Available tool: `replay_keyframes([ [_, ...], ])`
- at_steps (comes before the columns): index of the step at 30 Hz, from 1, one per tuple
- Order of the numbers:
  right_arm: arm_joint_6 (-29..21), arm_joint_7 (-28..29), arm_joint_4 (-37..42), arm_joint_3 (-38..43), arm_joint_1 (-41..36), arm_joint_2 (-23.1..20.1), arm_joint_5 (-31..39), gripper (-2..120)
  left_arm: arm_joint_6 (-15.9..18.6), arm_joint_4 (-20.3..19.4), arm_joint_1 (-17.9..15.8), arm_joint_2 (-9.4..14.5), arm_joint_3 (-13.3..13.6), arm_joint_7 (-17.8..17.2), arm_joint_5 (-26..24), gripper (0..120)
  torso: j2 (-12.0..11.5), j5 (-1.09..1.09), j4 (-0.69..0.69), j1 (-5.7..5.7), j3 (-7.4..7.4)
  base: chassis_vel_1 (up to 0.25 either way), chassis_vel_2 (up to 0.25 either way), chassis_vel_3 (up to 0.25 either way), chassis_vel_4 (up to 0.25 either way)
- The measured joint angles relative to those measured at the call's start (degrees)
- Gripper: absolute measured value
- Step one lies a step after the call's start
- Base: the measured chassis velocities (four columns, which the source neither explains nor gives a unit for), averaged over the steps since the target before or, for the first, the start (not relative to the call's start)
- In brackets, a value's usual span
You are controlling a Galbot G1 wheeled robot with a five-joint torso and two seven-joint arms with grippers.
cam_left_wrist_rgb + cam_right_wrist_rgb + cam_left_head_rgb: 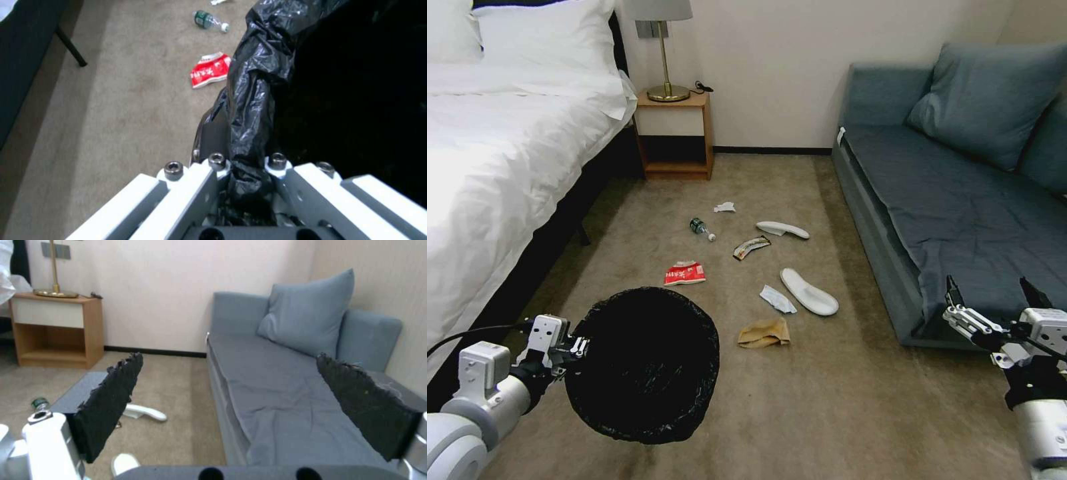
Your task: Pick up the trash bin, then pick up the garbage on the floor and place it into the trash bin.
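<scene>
My left gripper (577,347) is shut on the near-left rim of the trash bin (644,363), holding it off the carpet; the black liner (258,100) is bunched between its fingers. The garbage lies on the floor beyond the bin: a red wrapper (685,273), a green bottle (700,228), a tissue (725,207), a yellow-silver wrapper (752,247), two white slippers (782,229) (808,291), another tissue (777,299) and a tan paper bag (764,332). My right gripper (994,290) hangs open and empty at the sofa's front edge.
A bed (494,167) runs along the left, its dark frame close to my left arm. A wooden nightstand (675,137) with a lamp stands against the back wall. The blue sofa (947,200) bounds the right side. Open carpet lies in front of the bin.
</scene>
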Motion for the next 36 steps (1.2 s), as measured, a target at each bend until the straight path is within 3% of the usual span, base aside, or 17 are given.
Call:
replay_keyframes([
  [13,0.04,-0.01,0.00,-0.04,0.15,-0.03,0.09,100,-0.01,0.03,-0.32,-0.02,0.06,-0.06,0.00,2,0.00,-0.01,0.00,0.00,0.00,-0.130,0.163,0.174,-0.118],
  [36,0.19,-0.20,0.00,-0.45,-0.38,-0.42,0.08,100,-0.01,-0.17,-1.15,0.12,1.10,-0.45,0.09,2,0.00,0.00,0.02,0.01,0.00,-0.055,0.223,0.222,-0.059],
])
